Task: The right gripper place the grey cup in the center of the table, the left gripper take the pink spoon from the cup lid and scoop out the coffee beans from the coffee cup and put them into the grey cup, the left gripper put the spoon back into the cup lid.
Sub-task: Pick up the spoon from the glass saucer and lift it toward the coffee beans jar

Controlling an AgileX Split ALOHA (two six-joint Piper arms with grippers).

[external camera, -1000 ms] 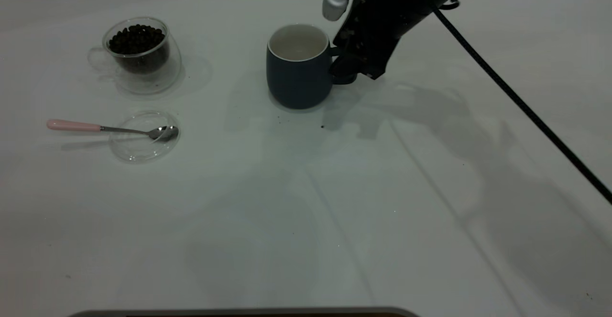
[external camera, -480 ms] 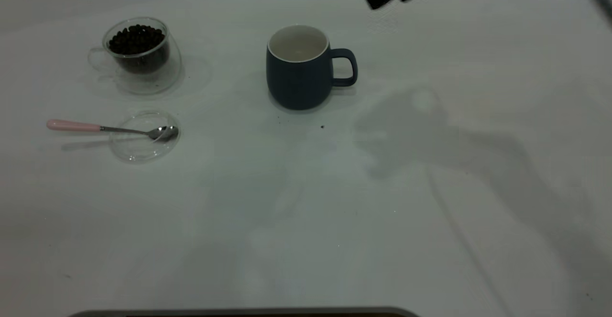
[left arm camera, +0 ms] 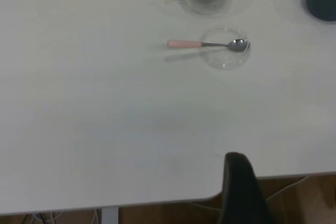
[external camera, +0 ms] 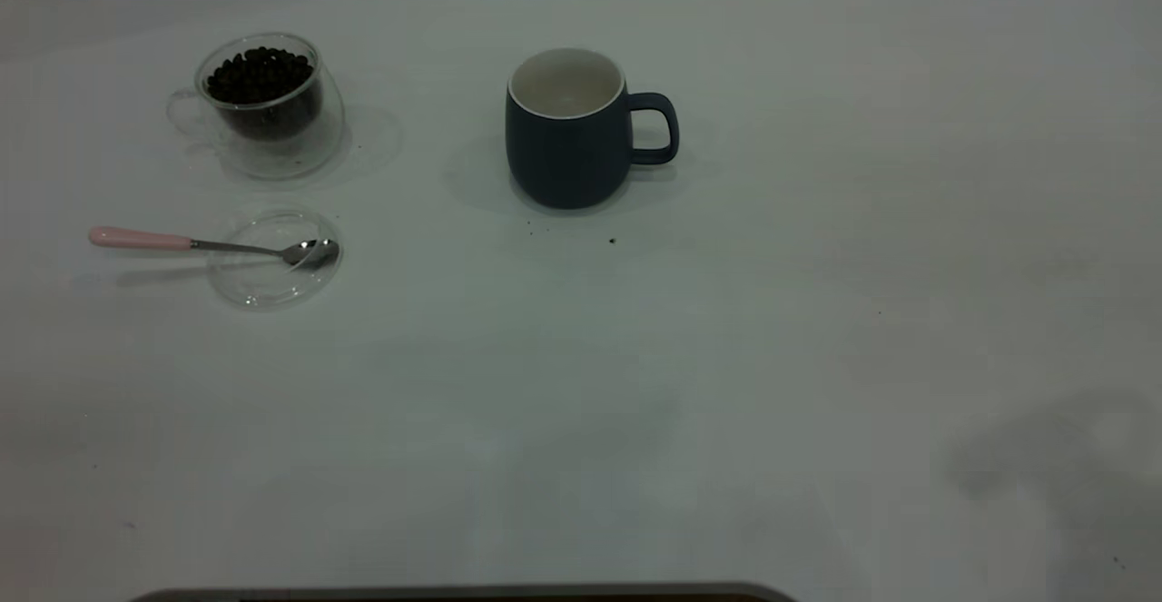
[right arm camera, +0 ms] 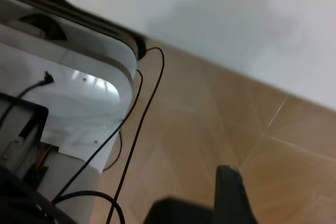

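The grey cup [external camera: 567, 143] stands upright near the middle of the table [external camera: 726, 357], handle pointing right, with nothing holding it. At far left is the coffee cup [external camera: 268, 103], with coffee beans [external camera: 259, 75] in it. In front of it the pink spoon [external camera: 209, 243] lies with its bowl in the cup lid [external camera: 272, 261] and its handle sticking out left. Neither gripper appears in the exterior view. The left gripper [left arm camera: 240, 192] hangs over the table's edge, far from the spoon [left arm camera: 207, 44] and lid [left arm camera: 224, 51]. The right gripper [right arm camera: 231, 195] is off the table, above the floor.
A few dark specks [external camera: 612, 241] lie just in front of the grey cup. In the right wrist view a white rig base [right arm camera: 79, 77] with black cables [right arm camera: 139, 124] stands on a wooden floor [right arm camera: 220, 129] beside the table edge.
The right arm let go of the grey cup's handle, rose and pulled away to the right, out of the exterior view. The cup stayed where it stood.
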